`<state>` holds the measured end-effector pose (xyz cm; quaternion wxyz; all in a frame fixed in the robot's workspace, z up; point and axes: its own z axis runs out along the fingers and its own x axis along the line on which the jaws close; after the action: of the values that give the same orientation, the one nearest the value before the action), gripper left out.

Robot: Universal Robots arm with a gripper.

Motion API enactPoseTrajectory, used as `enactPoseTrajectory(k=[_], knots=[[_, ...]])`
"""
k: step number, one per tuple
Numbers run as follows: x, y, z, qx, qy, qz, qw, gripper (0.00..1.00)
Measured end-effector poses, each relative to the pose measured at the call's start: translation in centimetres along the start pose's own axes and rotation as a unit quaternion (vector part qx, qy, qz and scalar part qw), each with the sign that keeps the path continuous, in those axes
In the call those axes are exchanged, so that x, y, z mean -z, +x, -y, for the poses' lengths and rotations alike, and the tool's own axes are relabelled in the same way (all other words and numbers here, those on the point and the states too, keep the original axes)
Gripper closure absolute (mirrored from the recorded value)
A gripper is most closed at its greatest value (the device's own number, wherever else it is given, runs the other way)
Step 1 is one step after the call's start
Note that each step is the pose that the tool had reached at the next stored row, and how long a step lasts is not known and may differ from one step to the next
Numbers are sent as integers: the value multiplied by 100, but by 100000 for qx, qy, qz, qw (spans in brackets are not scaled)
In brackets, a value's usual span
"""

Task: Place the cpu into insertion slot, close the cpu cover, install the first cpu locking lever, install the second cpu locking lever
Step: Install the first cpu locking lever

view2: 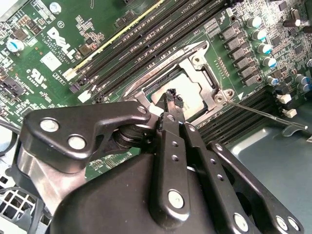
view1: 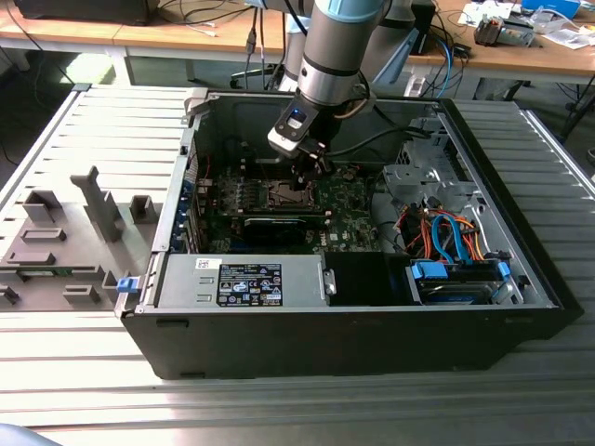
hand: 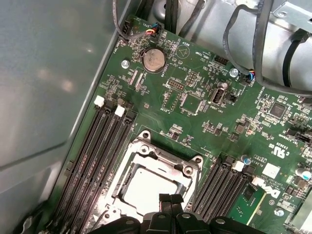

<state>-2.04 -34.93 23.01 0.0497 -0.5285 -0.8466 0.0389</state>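
Cpu point(hand: 144, 188) lies under the lowered cpu cover point(hand: 161, 157), gripper point(hand: 170, 198) just above, jaws pressed together

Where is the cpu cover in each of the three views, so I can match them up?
Exterior view: the cpu cover lies flat on the green board inside the case, just to the exterior view's left of the gripper.
Second wrist view: the cover sits just past the gripper, between banks of memory slots.
First wrist view: the cover sits just beyond the gripper.
Shared landmark: the gripper tip, close by the cover.
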Motion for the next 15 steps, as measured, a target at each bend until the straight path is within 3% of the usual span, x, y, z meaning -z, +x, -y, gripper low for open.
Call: enactPoseTrajectory(k=[15], knots=[[0, 0, 0, 2697, 117, 322, 99963, 89]])
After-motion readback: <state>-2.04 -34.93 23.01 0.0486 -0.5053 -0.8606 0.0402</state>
